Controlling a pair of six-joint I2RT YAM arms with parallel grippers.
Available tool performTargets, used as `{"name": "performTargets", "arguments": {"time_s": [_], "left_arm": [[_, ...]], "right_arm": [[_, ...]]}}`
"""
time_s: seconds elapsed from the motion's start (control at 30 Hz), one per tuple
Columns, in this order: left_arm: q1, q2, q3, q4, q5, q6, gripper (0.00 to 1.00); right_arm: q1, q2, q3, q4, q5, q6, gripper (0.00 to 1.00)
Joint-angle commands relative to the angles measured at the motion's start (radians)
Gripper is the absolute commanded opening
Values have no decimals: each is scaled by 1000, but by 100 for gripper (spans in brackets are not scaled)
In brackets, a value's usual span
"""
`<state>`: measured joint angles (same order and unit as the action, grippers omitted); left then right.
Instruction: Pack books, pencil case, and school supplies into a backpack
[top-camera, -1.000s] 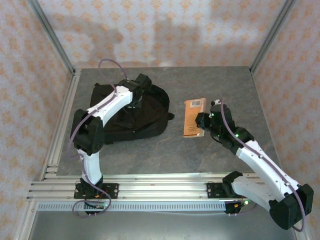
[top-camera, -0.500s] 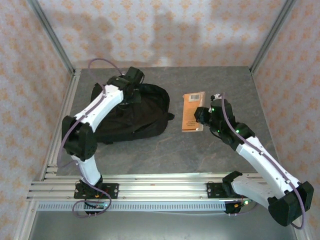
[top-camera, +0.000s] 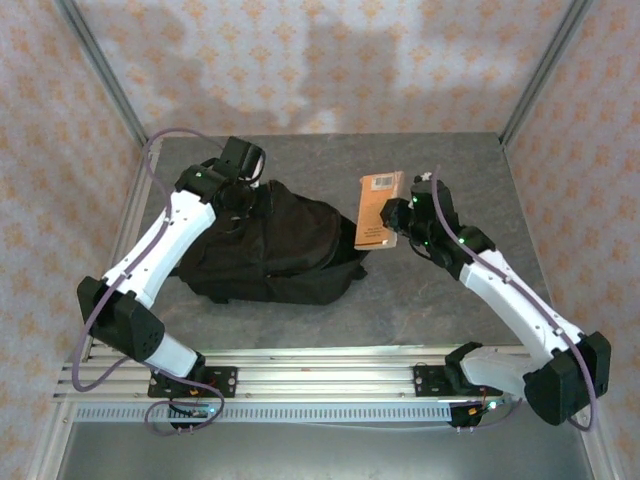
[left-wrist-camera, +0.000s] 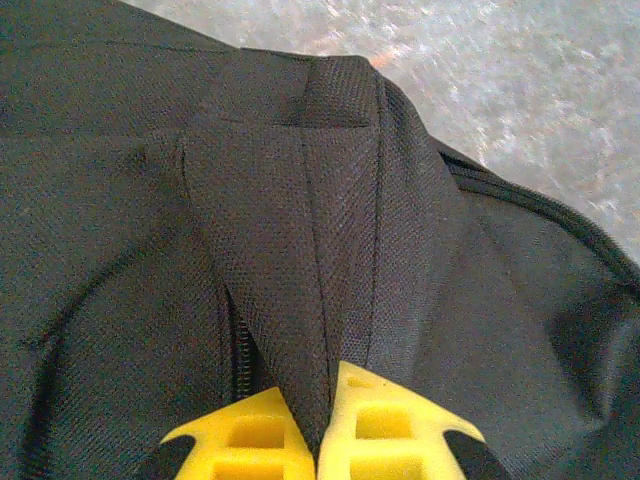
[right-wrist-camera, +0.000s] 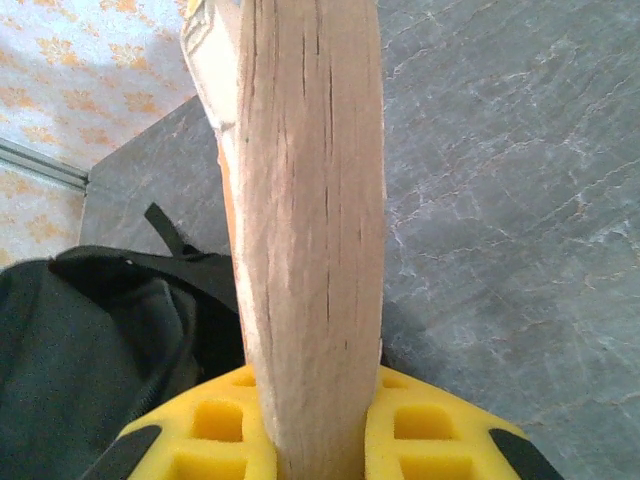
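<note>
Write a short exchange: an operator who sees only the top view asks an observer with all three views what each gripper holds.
Operator: Is the left gripper gripping the backpack?
Observer: Yes. Its pads pinch a raised fold of the fabric, right beside a zip.
Operator: How does the right gripper hold the book?
Observer: Shut on it. The book stands edge-on between its fingers, one on each cover.

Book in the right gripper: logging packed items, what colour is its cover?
Orange book, pale label; best seen in the top external view.
</note>
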<state>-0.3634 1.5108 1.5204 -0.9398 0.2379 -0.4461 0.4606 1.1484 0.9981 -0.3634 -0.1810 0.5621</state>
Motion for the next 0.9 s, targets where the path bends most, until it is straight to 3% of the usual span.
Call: {"name": "performTargets", "arguments": {"time_s": [0.0,0.23,0.5,0.87], "left_arm": [[14,-57,-8,184,143,-13,0],[14,-69,-53,228,134,-50,0],[15,-130,-57,239,90,-63,0],[17,-159,-43,257,66,-72,0]], "right_arm": [[-18,30,51,98,-66,80,0],[-40,149,35,188,-253,310,0],[-68,76,-73,216,-137,427,0],[-65,81,-119,246,-249,456,0]]}}
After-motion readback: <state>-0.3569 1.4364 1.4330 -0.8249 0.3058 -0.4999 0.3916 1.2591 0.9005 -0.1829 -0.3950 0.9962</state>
